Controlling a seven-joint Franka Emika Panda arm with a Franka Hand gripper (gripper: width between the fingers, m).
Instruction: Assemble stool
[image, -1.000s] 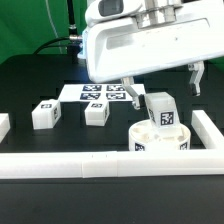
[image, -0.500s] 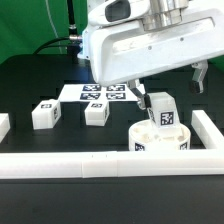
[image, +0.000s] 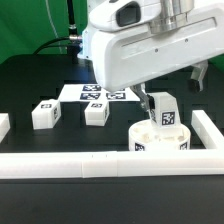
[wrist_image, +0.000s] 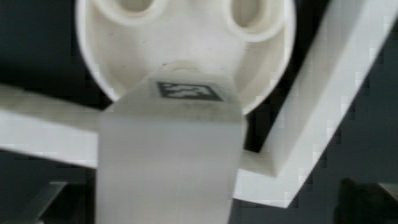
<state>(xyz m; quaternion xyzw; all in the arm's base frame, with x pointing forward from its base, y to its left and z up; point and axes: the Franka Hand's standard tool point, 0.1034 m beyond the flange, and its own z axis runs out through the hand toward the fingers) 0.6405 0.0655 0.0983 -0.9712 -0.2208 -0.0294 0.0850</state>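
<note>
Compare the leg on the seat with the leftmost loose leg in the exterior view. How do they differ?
The seat leg stands upright on the seat; the loose leg rests on the table, apart from the seat. The seat leg is below the open gripper; the loose leg is far from it. Both are white with black-and-white tags.

Bright, even light washes the white arm (image: 140, 50), at 12 to 2 o'clock in the exterior view, close to glare, while the black table (image: 40, 85) stays dull with only faint, soft shadows beside the parts. That picture is coarse and slightly soft. In the wrist view the leg (wrist_image: 169, 150) nearest the lens is a grey, shaded blur, its tag (wrist_image: 185, 91) smeared; the seat (wrist_image: 178, 40) beyond is brighter but also soft
</note>
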